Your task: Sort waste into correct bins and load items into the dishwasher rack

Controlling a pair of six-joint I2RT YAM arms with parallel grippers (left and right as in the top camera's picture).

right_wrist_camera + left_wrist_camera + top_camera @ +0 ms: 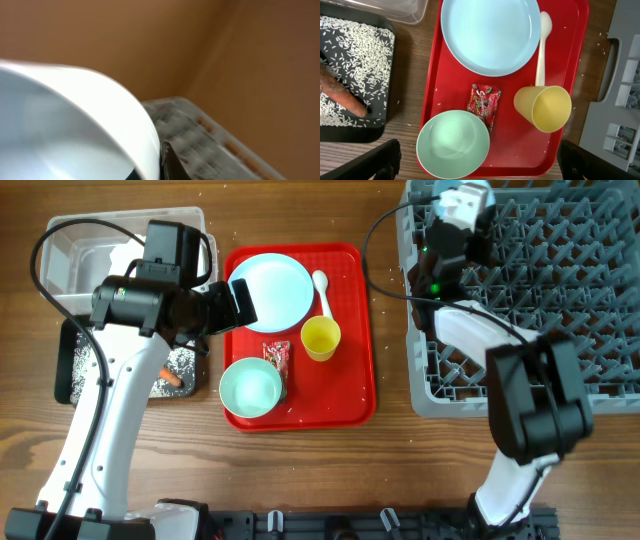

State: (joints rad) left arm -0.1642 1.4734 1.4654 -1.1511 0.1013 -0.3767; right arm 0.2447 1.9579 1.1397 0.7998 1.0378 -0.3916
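Wooden table, rack at 3 o'clock. Right gripper pinches bowl rim over rack's 11 o'clock corner; edge-only grip, bowl may slip, land askew. Left gripper spread over red tray.

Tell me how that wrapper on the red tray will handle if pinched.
The wrapper looks thin and crinkled, so probably floppy and very light. It lies flat on the red tray beside the bowl, so a pinch may skid it along rather than lift it.
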